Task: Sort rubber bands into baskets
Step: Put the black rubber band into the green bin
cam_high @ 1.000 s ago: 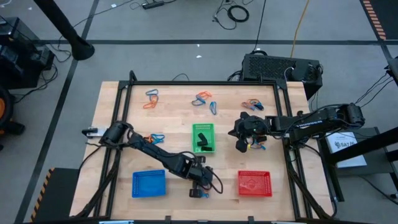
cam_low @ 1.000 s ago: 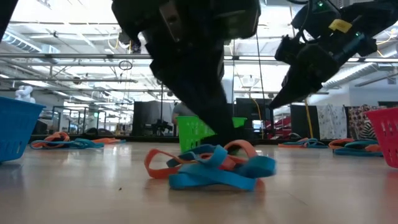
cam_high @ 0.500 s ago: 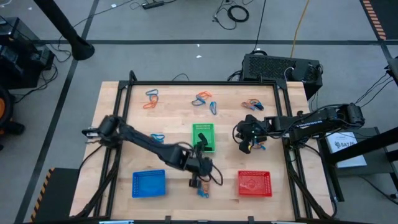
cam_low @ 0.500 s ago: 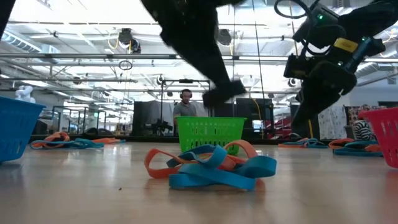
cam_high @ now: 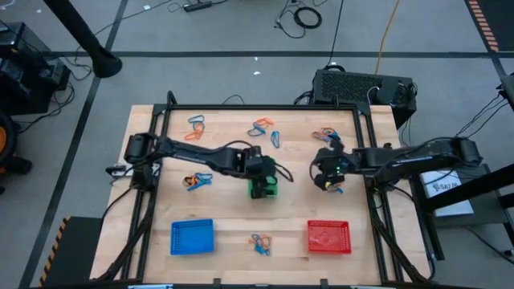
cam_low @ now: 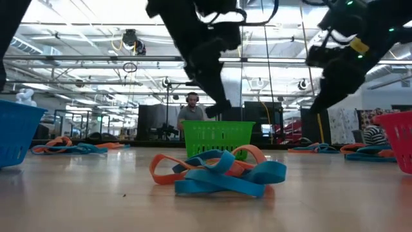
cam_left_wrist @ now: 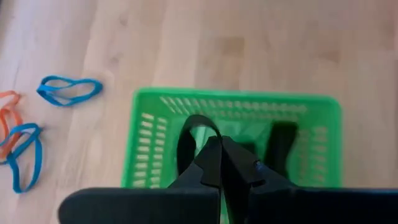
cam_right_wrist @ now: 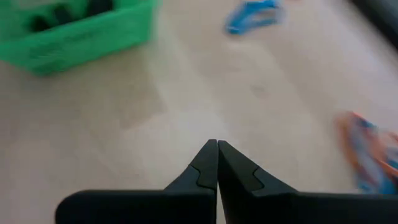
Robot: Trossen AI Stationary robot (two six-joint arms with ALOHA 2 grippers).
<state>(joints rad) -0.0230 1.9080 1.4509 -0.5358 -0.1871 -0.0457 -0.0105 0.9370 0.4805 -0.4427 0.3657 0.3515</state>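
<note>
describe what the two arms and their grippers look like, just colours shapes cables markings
Both arms are dark, near-black jointed links. The left gripper and the right gripper each end in two slim black fingers tapering to a point, with a small notched step along the inner edge. Black cables loop off the left wrist. In the low view the right arm carries a small yellow marking and tiny green lights.

High view: straight down over whole desk [cam_high: 144,201]. Low view: desk level, facing the room, close to a band pile. Left wrist looks down close into green basket [cam_left_wrist: 149,124], shared with high, low and right wrist views.
</note>
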